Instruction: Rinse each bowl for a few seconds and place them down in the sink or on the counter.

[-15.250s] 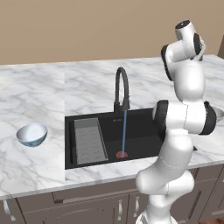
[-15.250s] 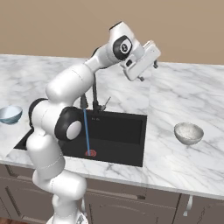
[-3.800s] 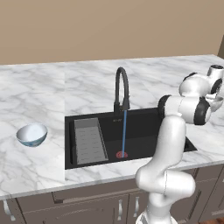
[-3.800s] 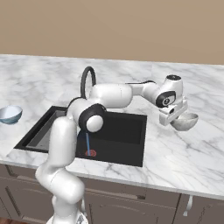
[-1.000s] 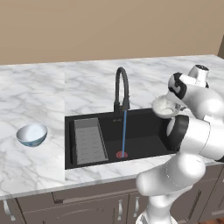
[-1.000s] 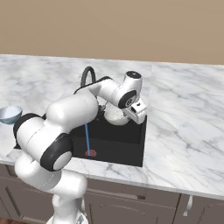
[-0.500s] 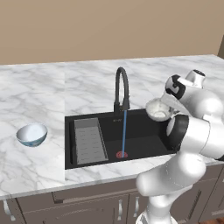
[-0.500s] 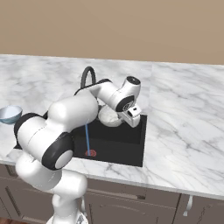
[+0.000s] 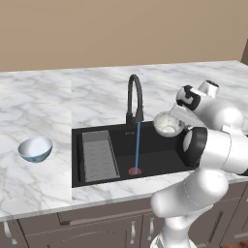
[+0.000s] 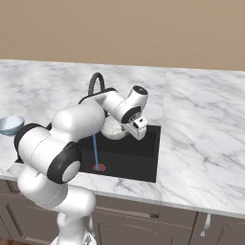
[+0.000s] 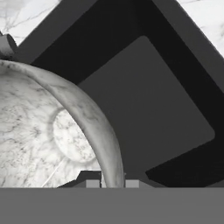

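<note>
My gripper (image 9: 177, 117) is shut on the rim of the speckled greyish-white bowl (image 9: 167, 124), holding it in the air over the right half of the black sink (image 9: 160, 160). The bowl (image 10: 113, 128) hangs to the right of the thin blue water stream (image 9: 137, 145) that falls from the black arched faucet (image 9: 135, 97) onto the red drain ring (image 9: 134, 171). In the hand view the bowl (image 11: 48, 131) is close up, its rim pinched between the fingertips (image 11: 92, 183), with the sink floor (image 11: 153, 113) beyond. The pale blue bowl (image 9: 35, 149) rests on the white marble counter (image 9: 34, 184), left of the sink.
A grey ridged tray (image 9: 99, 155) lies in the left part of the basin. The counter (image 10: 201, 143) stretches wide to the right of the sink. A beige wall runs behind, and brown cabinets (image 9: 72, 232) sit below.
The arm has carried the speckled bowl leftward over the sink, closer to the water stream. The blue bowl has stayed put.
</note>
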Available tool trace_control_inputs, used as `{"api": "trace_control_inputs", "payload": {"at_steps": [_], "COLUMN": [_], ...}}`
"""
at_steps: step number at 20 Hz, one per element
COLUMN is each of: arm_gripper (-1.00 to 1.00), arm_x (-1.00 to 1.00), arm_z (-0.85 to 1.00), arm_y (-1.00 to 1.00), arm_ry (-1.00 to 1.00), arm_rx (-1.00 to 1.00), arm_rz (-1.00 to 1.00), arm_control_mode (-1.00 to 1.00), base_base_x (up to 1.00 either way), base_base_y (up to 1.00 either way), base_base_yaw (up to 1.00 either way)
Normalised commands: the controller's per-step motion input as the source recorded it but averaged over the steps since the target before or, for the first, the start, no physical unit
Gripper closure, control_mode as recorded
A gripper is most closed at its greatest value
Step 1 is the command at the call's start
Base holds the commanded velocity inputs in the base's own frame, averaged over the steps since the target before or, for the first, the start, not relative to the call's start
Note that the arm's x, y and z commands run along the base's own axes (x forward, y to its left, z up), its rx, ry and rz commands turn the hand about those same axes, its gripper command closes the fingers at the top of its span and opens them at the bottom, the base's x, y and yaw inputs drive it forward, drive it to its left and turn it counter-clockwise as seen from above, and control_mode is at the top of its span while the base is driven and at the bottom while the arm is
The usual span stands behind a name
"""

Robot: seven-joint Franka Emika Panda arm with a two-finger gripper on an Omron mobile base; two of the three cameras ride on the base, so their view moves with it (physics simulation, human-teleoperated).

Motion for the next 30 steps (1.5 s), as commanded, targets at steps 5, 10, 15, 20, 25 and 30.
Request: {"api": "trace_control_inputs", "payload": {"at_steps": [5,10,15,20,25,30], "arm_gripper": [1.0,1.0,1.0,1.0,1.0,1.0], "arm_x": [0.0,0.03,0.11,0.21,0.22,0.17], "arm_z": [-0.19,-0.18,-0.15,-0.15,-0.18,-0.28], "arm_y": [0.29,0.21,0.24,0.23,0.22,0.11], "arm_ry": [0.01,0.01,0.0,0.0,0.0,0.0], "arm_rx": [0.01,0.02,0.02,0.03,0.01,0.01], "arm_rz": [0.07,0.06,0.02,0.0,0.0,0.0], "arm_control_mode": [-1.0,-1.0,-1.0,-1.0,-1.0,-1.0], "base_base_x": [0.0,0.0,0.0,0.0,0.0,0.0], "base_base_y": [0.0,0.0,0.0,0.0,0.0,0.0], "base_base_yaw": [0.0,0.0,0.0,0.0,0.0,0.0]}}
